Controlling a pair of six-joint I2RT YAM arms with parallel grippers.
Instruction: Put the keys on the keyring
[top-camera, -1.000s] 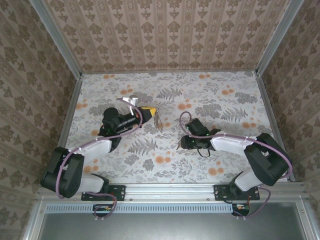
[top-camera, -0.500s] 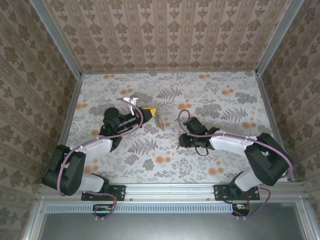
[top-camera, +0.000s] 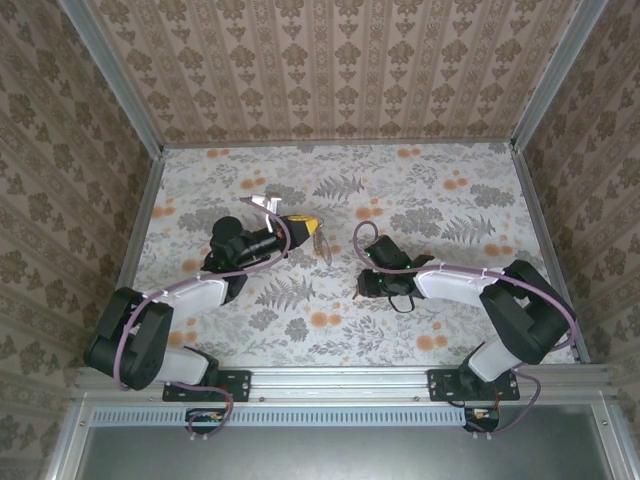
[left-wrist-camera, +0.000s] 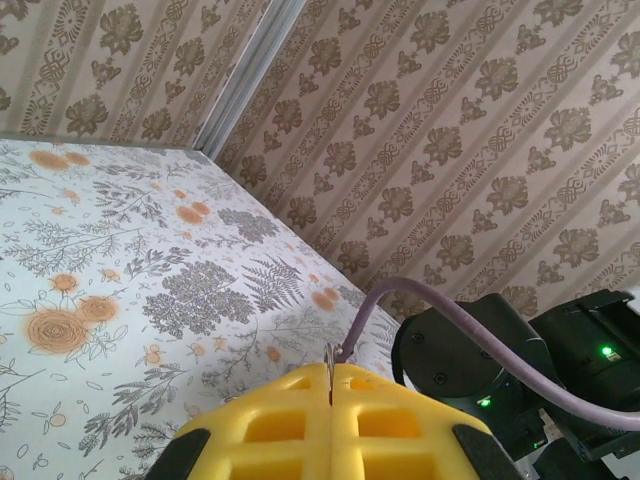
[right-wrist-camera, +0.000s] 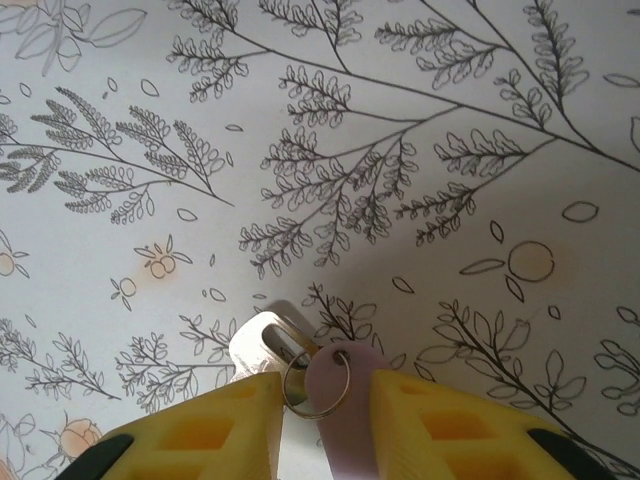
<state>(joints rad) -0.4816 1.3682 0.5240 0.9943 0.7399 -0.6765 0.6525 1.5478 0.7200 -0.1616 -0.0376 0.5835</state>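
Observation:
My left gripper hangs over the table's middle with its yellow fingers pressed together. They are shut on the brownish-grey keyring, which hangs down from them. In the left wrist view only its thin metal edge pokes out between the closed fingertips. My right gripper is low over the table to the right of the keyring. Its fingers are part open around the key, a silvery piece with a small split ring and a pinkish-purple head.
The floral tabletop is walled with patterned panels at the back and sides. Metal rails edge it at the left and right. The right arm's black wrist and purple cable show close in the left wrist view.
The left gripper has shifted slightly right with the keyring. The right gripper has edged a little left and away from the arm bases, towards the keyring, not yet gripping the key.

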